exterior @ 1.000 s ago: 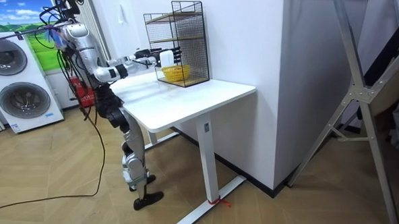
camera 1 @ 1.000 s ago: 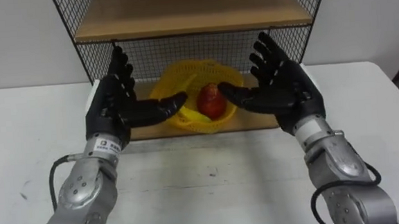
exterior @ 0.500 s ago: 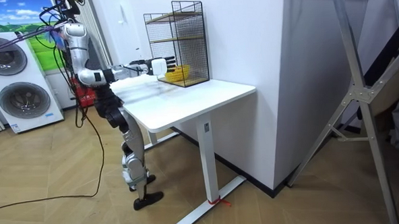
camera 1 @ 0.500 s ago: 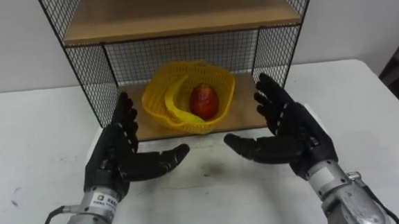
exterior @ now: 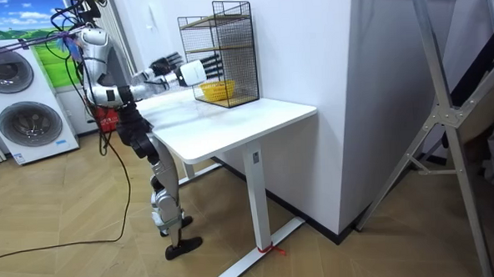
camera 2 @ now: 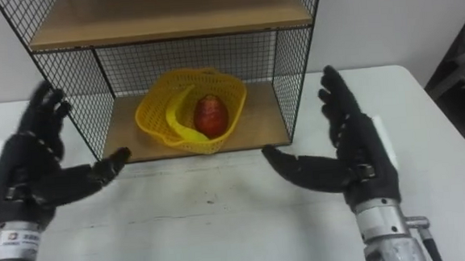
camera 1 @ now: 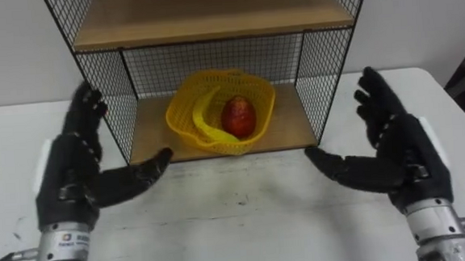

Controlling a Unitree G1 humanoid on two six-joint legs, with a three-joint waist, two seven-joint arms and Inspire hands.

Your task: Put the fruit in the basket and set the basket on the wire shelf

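Observation:
A yellow basket (camera 1: 185, 120) (camera 2: 152, 115) (exterior: 216, 91) sits on the lower wooden board of the wire shelf (camera 1: 210, 25) (camera 2: 161, 25) (exterior: 220, 52). Inside it lie a red fruit (camera 1: 237, 116) (camera 2: 210, 115) and a yellow banana (camera 1: 200, 120) (camera 2: 173, 119). My left hand (camera 1: 78, 176) (camera 2: 29, 177) is open above the white table (camera 1: 238, 227), left of the shelf front, holding nothing. My right hand (camera 1: 400, 157) (camera 2: 355, 155) is open at the right of the shelf front, palm turned inward, also holding nothing. Both hands are apart from the basket.
The shelf has an upper wooden board (camera 1: 209, 18) and mesh sides. In the room view I stand at the table's end, arms stretched towards the shelf; washing machines (exterior: 24, 98) stand behind me and a metal frame (exterior: 460, 129) at the room view's right.
Both hands have spread apart sideways, the left moving left and the right moving right, away from the shelf opening. The basket with fruit stays on the lower board.

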